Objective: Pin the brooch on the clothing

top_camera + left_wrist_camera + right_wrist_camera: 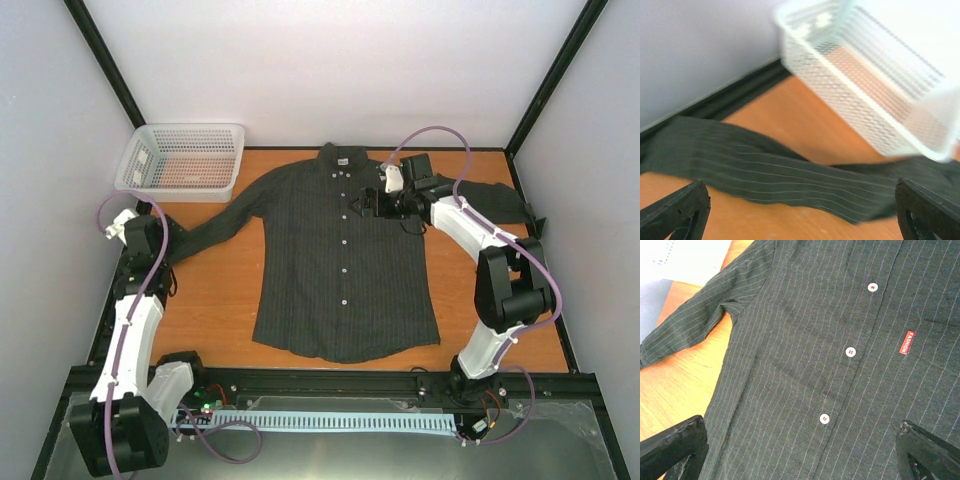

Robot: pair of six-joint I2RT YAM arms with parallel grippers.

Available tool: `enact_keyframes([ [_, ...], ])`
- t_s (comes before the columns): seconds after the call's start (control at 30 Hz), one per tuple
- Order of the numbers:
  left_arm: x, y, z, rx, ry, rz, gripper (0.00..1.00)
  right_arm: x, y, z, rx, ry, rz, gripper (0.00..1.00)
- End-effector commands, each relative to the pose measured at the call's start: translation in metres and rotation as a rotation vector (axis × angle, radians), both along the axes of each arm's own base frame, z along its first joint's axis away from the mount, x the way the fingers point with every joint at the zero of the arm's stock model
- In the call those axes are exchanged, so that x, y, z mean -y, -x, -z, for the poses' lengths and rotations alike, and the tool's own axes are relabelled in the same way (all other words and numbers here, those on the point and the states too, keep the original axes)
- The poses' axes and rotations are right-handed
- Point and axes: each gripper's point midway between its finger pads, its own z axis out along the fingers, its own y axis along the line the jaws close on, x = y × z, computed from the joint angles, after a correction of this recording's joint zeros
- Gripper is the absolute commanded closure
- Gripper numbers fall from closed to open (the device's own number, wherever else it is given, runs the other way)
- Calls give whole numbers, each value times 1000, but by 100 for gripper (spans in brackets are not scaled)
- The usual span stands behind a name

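Observation:
The dark pinstriped shirt (345,265) lies flat on the orange table, collar at the far side. No brooch shows in any view. My right gripper (362,206) hovers over the shirt's upper chest, just right of the button row. In the right wrist view the right gripper (800,450) is open and empty, its fingertips (675,445) wide apart above the white buttons (850,352) and the red tag (907,342). My left gripper (168,238) is at the end of the shirt's left sleeve (770,170). The left gripper (800,215) is open and empty above that sleeve.
A white mesh basket (182,160) stands at the far left corner and also shows in the left wrist view (865,100); I cannot make out what, if anything, is inside. Walls and a black frame (110,70) enclose the table. The shirt's other sleeve (495,200) runs under the right arm.

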Motion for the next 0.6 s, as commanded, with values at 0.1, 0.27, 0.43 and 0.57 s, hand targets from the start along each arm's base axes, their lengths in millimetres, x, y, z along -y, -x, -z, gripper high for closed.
enact_keyframes([
  [0.1,108,-67,-47,254,83,649,0,-3,3,19,-43,16,-16,0],
  [0.27,191,-90,-17,159,223,958,0,-13,7,32,-76,35,-39,0],
  [0.43,262,-92,33,1,362,1173,0,-12,7,43,-115,45,-19,0],
  [0.57,302,-83,62,-119,400,1280,0,-9,12,59,-165,50,5,0],
])
